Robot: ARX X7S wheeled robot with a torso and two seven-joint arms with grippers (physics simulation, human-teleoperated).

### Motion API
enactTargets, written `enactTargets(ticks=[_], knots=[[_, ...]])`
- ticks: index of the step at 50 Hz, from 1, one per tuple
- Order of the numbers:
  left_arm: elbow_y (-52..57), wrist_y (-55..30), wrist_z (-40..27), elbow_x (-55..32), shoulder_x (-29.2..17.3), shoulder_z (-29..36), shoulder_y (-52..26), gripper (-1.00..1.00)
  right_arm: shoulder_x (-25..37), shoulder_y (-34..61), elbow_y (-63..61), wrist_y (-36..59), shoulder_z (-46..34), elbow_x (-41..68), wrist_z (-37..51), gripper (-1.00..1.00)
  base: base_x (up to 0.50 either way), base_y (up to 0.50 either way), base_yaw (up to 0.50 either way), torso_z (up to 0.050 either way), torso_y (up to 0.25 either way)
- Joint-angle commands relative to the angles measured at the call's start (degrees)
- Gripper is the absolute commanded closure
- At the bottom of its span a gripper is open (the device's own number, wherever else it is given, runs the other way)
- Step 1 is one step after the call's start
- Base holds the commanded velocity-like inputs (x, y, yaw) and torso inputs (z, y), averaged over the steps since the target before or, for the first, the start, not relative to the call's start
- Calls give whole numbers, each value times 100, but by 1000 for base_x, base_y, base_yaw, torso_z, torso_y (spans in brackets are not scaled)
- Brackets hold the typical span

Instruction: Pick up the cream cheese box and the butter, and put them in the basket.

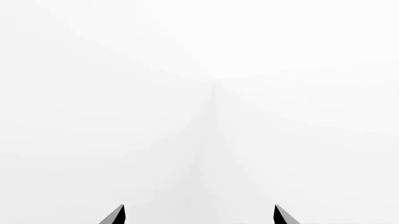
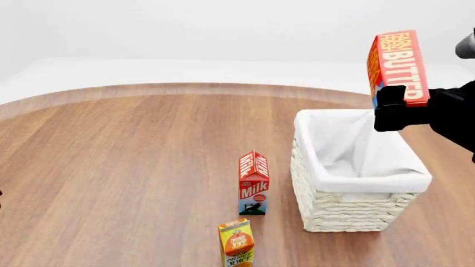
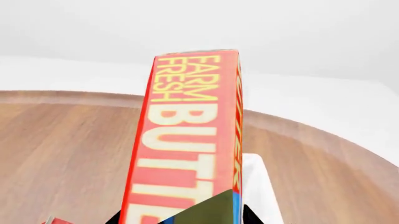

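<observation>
a big round wooden table (image 2: 126,156) fills the head view, with white floor and wall behind it. far to the left only a small dark tip of the left gripper shows there. in the left wrist view the left gripper (image 1: 199,215) shows only as two dark tips set well apart, so its jaws look wide, with just blank white in front of them.

near the front middle of the table stands a small orange juice carton (image 2: 237,243). its print is too small to read well. just behind it stands a red milk carton (image 2: 253,182) with the word "milk" on its side. both stand upright, a little to the left of the basket (image 2: 334,208) and not touching it.

the basket is white and woven, with a white cloth folded over its rim. it looks empty from here.

on the right, the right gripper (image 2: 393,108) holds the butter (image 2: 399,65) by its bottom end, up in the air above the far right edge of the basket. the box stands tall and leans a little. it reads "farm fresh butter" in yellow and white letters on red.
</observation>
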Motion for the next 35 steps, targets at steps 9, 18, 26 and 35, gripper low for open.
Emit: enactTargets(ticks=[9,18,26,35], knots=[[12,-94,151,47,109,-117,-13,-100,-626,144,1186,-50,-219,-1112,-878,100,0,0,0,0,1],[19,-109,144,47,110,-119,-15,-100,-699,124,1343,62,-545,-1448,-1195,100,0,0,0,0,1],[44,-135,136,57,107,-110,-21,-100,-613,-15,1293,75,-629,-1503,-1282,100,0,0,0,1,3],[38,-127,141,55,109,-112,-20,-100,-624,-118,1411,16,-684,-1582,-1337,100,0,0,0,0,1]])
